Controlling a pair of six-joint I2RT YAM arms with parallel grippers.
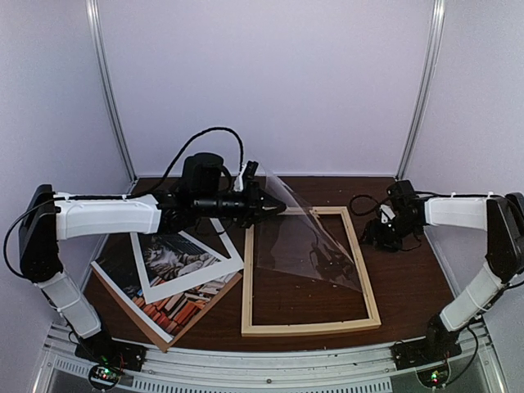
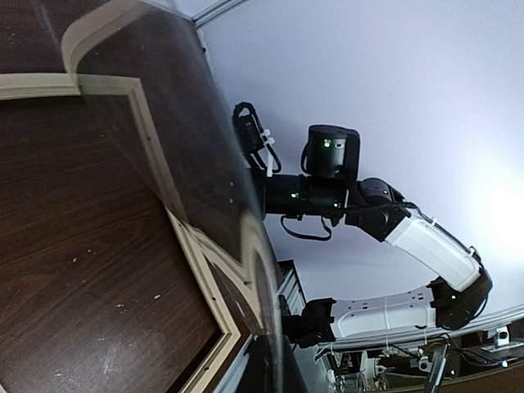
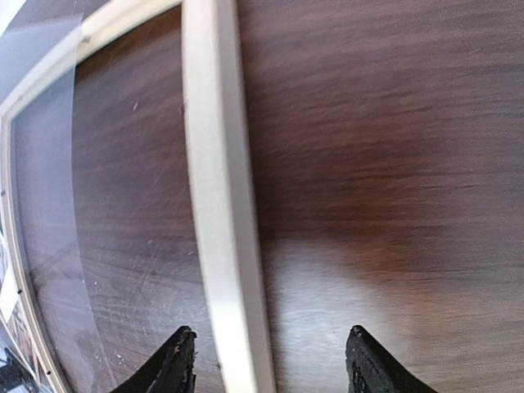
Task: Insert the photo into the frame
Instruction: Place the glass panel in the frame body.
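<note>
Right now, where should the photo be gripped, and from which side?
Likely the photo at its near-left edge, coming from the left: it lies flat, and the white mat lies over its far side, so only that strip is bare.

left arm (image 1: 106, 214): white shells, black joints (black cable (image 1: 214, 131) looped) | right arm (image 1: 458, 211): same | right pincer (image 3: 270, 336): black

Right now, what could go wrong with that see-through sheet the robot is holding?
1. The clear sheet hangs bent from one edge in the shut left pincer. It might slip out and flop onto the frame.
2. Its lower edge seems to touch the frame, so pulling it sideways could drag the frame askew.
3. The open right pincer sits low over the frame's right rail and could bump it.
</note>
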